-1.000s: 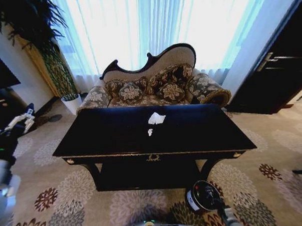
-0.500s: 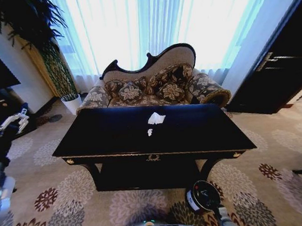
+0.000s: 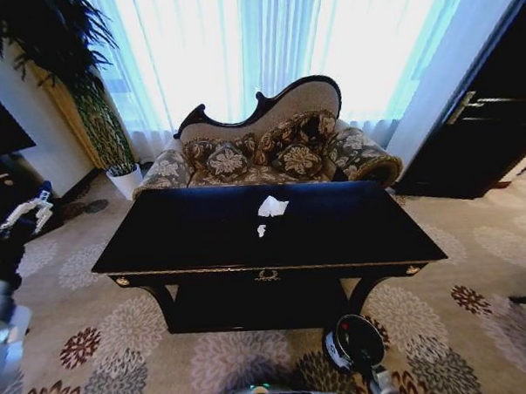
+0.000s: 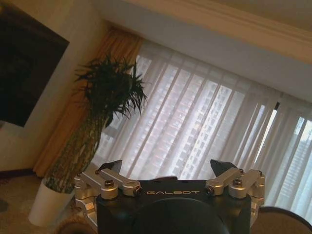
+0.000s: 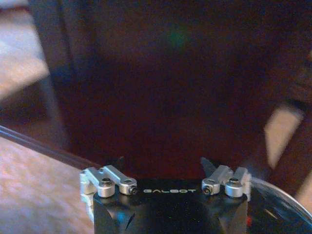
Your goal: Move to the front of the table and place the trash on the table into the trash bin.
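**A:** What do you have from the head view?

**B:** You face the table (image 3: pixel 334 233) squarely. The trash sits mid-top: a crumpled tissue (image 3: pixel 272 206) with a tiny scrap (image 3: pixel 262 230) just nearer you. The trash bin (image 3: pixel 353 342) stands on the carpet by the table's front right.

**A:** And your left wrist view?

**B:** The left gripper (image 4: pixel 168 170), fingers spread apart, points at a potted plant (image 4: pixel 100 126) and curtains.

**A:** Right wrist view?

**B:** The right gripper (image 5: pixel 163 165), fingers spread, hangs close before dark wood.

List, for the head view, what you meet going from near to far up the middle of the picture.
Trash bin → table front edge → small white scrap → crumpled tissue → sofa → curtained window.
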You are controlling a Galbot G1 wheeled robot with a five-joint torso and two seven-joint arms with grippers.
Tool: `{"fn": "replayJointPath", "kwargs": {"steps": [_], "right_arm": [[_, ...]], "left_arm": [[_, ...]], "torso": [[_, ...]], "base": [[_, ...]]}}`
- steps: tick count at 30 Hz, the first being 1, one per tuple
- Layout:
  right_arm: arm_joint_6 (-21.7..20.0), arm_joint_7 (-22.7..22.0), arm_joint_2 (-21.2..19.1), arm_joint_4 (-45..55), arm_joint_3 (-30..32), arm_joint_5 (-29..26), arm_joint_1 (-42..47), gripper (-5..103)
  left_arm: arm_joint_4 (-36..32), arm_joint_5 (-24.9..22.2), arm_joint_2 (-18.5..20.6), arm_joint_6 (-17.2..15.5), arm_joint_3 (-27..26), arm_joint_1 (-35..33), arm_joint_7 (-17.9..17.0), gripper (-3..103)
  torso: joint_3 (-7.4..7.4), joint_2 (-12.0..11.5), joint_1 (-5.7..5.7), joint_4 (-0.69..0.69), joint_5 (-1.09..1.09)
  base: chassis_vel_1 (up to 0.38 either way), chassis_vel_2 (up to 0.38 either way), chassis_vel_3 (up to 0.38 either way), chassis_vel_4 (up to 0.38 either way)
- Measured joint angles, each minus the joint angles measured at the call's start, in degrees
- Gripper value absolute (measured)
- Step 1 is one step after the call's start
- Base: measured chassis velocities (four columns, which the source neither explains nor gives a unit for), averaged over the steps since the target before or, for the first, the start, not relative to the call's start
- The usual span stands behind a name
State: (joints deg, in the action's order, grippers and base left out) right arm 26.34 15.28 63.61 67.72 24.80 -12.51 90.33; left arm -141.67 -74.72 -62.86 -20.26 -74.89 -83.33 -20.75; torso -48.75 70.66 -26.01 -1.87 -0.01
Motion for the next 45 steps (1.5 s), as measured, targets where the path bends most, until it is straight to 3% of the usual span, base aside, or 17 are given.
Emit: {"fn": "replayJointPath", "kwargs": {"steps": [2, 5, 9, 11, 15, 21, 31, 36, 39, 40, 41, 43, 45], "right_arm": [[1.12, 2.23, -0.20, 8.30, 1.41, -3.77, 5.80, 95], [1.24, 3.72, 0.42, 15.47, 2.88, -7.24, 10.11, 100], [2.32, 6.92, 1.24, 23.62, 4.68, -10.49, 14.40, 100], [4.96, 11.44, 1.59, 29.38, 5.98, -12.83, 17.15, 100], [7.86, 14.83, 1.59, 36.17, 7.13, -15.38, 19.86, 100], [6.64, 15.72, 1.84, 47.22, 9.93, -20.74, 21.19, 100], [5.73, 18.40, -1.09, 55.50, 11.20, -24.56, 20.81, 100], [2.01, 11.27, -3.50, 58.73, 10.17, -25.94, 16.59, 100], [-3.90, -1.90, -5.02, 61.22, 8.51, -25.66, 11.82, 100], [-5.20, -4.70, -5.23, 61.73, 8.26, -25.63, 10.89, 100], [-5.20, -4.70, -5.23, 61.73, 8.26, -25.63, 10.89, 100], [-9.68, -14.32, -6.25, 63.01, 7.47, -24.80, 6.76, 100], [-11.76, -18.64, -7.34, 63.18, 6.82, -23.16, 3.47, 100]], "left_arm": [[-0.10, 2.53, -0.83, 0.07, 3.13, 0.32, 0.06, 100], [-0.30, 3.89, -1.32, 0.11, 5.49, 0.76, 0.13, 100], [-0.11, 5.07, -1.40, 0.18, 7.81, 0.80, 0.15, 100], [0.49, 6.83, -0.90, 0.29, 9.52, 0.72, 0.15, 100], [0.58, 8.42, -0.86, 0.35, 11.19, 0.78, 0.15, 100], [-0.71, 12.01, -3.13, 0.72, 13.84, -0.80, 0.01, 100], [-1.53, 9.99, -2.63, 0.34, 8.86, -2.13, -0.93, 100], [-1.55, 9.90, -2.53, 0.26, 7.04, -3.07, -1.62, 100], [-1.57, 7.04, -1.61, -0.46, 4.79, -4.02, -2.78, 100], [-1.58, 6.25, -1.42, -0.67, 4.23, -4.22, -2.87, 100], [-1.58, 6.25, -1.42, -0.67, 4.23, -4.22, -2.87, 100], [-1.62, 4.32, -0.56, -1.26, 2.60, -4.89, -3.11, 100], [-1.63, 3.81, 0.06, -1.57, 1.77, -5.23, -3.20, 100]], "torso": [[0.00, 0.00, 0.00, 0.01, -0.01], [0.00, 0.00, 0.00, -0.01, -0.02], [0.00, 0.00, 0.00, 0.00, -0.02], [0.00, 0.00, 0.00, 0.01, 0.00], [0.00, 0.01, 0.00, 0.00, 0.00], [0.00, 0.00, 0.00, 0.01, -0.01], [0.00, 0.00, 0.00, 0.00, 0.00], [0.00, 0.00, 0.00, 0.01, 0.00], [-0.01, 0.00, 0.00, 0.01, 0.00], [-0.01, 0.00, 0.00, 0.01, 0.00], [-0.01, 0.00, 0.00, 0.01, 0.00], [-0.01, 0.00, 0.00, 0.02, 0.00], [-0.01, 0.00, 0.00, 0.01, 0.00]], "base": [[0.000, 0.000, 0.000, 0.000], [0.000, 0.000, 0.000, 0.000], [0.000, 0.000, 0.000, 0.000], [0.000, 0.000, 0.000, 0.000], [0.000, 0.000, 0.000, 0.000], [0.000, 0.000, 0.000, 0.000], [0.000, 0.000, 0.000, 0.000], [0.000, 0.000, 0.000, 0.000], [0.000, 0.000, 0.000, 0.000], [0.000, 0.000, 0.000, 0.000], [0.000, 0.000, 0.000, 0.000], [0.000, 0.000, 0.000, 0.000], [0.000, 0.000, 0.000, 0.000]]}}
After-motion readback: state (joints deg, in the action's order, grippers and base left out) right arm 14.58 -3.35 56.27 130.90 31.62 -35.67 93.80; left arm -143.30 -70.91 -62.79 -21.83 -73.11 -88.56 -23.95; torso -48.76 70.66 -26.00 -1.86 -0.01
